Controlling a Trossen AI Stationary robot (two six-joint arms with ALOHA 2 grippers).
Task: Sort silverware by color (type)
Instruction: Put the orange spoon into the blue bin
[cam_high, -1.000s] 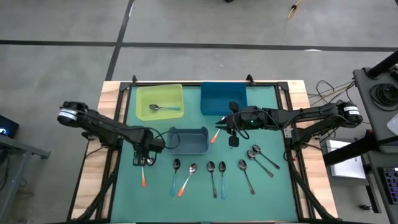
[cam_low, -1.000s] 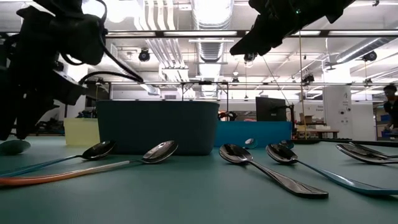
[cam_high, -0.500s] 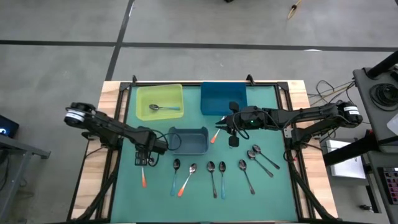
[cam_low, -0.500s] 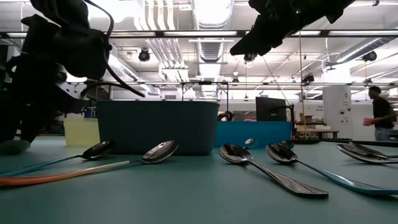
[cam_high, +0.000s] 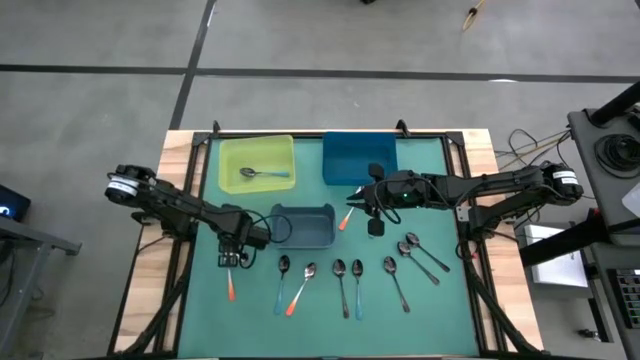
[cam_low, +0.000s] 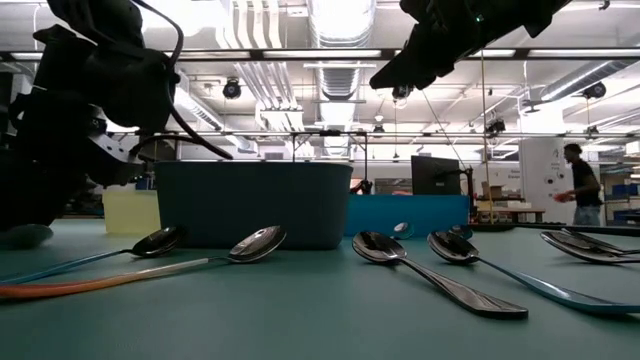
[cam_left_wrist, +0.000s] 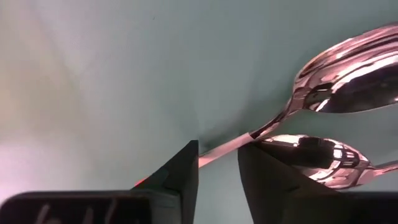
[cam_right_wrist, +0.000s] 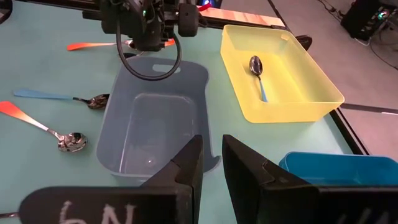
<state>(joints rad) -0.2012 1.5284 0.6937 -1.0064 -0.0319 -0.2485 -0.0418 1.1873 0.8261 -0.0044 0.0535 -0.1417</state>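
Item 1: left pincer (cam_high: 231, 259) had narrowed around the neck of 1 orange-handled spoon (cam_high: 230, 285) on the table (cam_high: 440, 300), suggesting pickup was imminent. Item 2: right pincer (cam_high: 352, 203) hovered empty beside the grey bin (cam_high: 303, 226).

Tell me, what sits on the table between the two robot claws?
From above, the grey-blue bin sits between the left gripper and the right gripper, which is empty.

Workshop-like lab: exposed ceiling ducts (cam_low: 335, 25), monitors (cam_low: 437, 175), benches behind.
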